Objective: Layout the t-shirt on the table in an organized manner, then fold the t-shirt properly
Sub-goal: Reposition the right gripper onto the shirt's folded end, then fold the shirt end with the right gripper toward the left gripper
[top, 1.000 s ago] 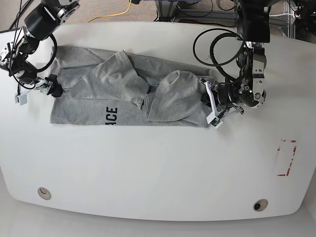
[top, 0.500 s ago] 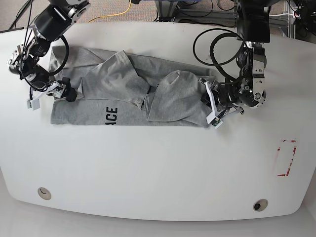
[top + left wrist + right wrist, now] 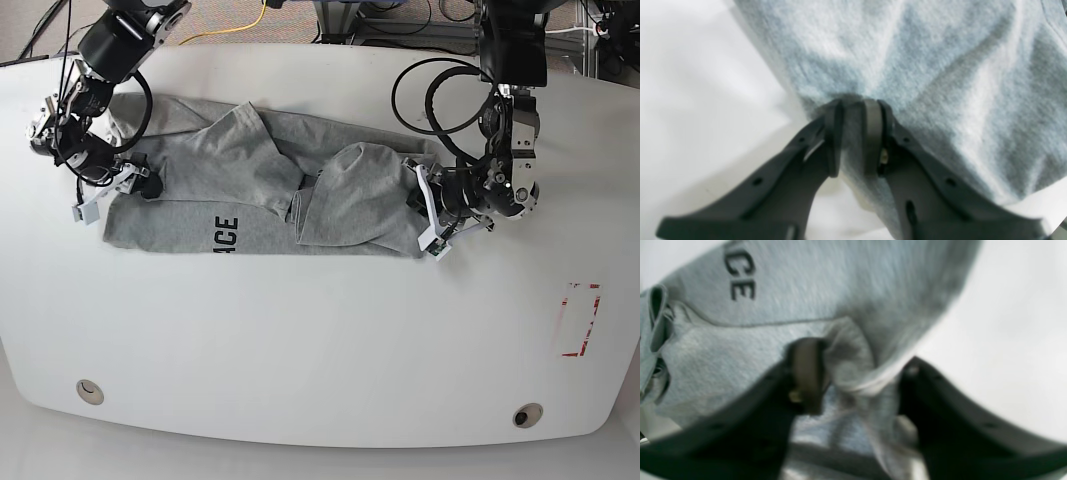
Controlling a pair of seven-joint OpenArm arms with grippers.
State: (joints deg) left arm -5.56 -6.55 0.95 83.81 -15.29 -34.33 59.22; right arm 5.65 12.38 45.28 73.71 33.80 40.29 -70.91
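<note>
left gripper [image 3: 853, 133] pinches the t-shirt [image 3: 270, 190] edge, arm reaching low; right gripper [image 3: 857, 380] straddles a bunched fold, jaws part open, arm bent down. shirt lies crumpled on the table [image 3: 320, 340].

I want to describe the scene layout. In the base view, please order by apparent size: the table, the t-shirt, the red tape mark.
1. table
2. t-shirt
3. red tape mark
The differences are clear.
</note>
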